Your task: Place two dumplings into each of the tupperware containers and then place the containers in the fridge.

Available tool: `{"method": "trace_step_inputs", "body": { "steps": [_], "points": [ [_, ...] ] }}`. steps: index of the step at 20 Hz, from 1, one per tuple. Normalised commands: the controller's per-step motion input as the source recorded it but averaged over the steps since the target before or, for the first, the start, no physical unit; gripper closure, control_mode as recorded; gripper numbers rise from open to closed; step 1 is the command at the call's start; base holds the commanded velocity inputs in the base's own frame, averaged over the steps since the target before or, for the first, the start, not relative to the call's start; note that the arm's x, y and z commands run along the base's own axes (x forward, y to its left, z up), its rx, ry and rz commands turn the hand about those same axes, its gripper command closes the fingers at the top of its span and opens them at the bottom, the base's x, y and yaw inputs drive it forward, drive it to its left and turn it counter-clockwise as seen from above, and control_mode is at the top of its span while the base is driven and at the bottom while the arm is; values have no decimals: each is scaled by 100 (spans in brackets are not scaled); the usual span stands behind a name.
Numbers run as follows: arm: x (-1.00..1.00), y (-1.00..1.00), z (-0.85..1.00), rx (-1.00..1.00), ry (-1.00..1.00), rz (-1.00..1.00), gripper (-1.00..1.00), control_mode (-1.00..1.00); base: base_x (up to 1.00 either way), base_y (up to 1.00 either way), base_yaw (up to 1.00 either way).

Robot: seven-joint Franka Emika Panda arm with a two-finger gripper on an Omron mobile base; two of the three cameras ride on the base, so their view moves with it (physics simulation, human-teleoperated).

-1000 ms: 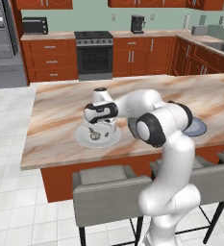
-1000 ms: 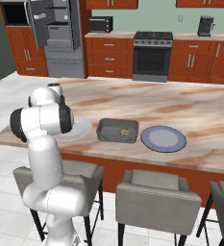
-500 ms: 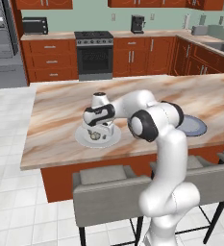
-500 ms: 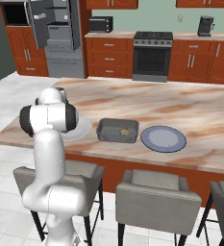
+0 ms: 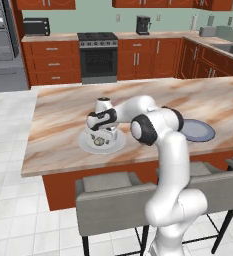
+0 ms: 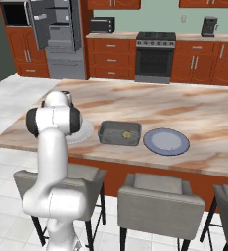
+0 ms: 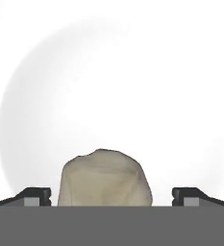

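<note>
A round white plate [image 5: 117,146] lies on the island counter, and the same plate [image 7: 84,72] shows in the hand view. On it sits a tan dumpling [image 7: 104,178], also seen as a dumpling [image 5: 98,142] under the hand. My gripper [image 7: 111,197] is open and low over the plate, one fingertip on each side of the dumpling and apart from it; from the left base it is the gripper [image 5: 103,135]. A grey tupperware container [image 6: 119,133] stands right of the plate with a dumpling [image 6: 126,134] inside. The fridge [image 6: 57,29] stands open at the back left.
A blue-grey plate [image 6: 166,141] lies right of the container, and shows as the blue-grey plate [image 5: 198,131] past my elbow. Grey stools [image 6: 157,198] line the near side of the island counter [image 6: 193,108]. A stove [image 6: 155,58] stands against the back wall.
The hand has come down and slightly left over the white plate, ending close above the dumpling. The jaws have stayed open.
</note>
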Motion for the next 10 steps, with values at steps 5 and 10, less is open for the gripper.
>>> {"method": "trace_step_inputs", "body": {
  "steps": [5, 10],
  "points": [
    [2, 10, -17, 0, 0, -1, -100, -100, 0, 0, 0],
    [0, 1, -26, 0, 0, -3, -100, -100, 0, 0, 0]
  ]
}}
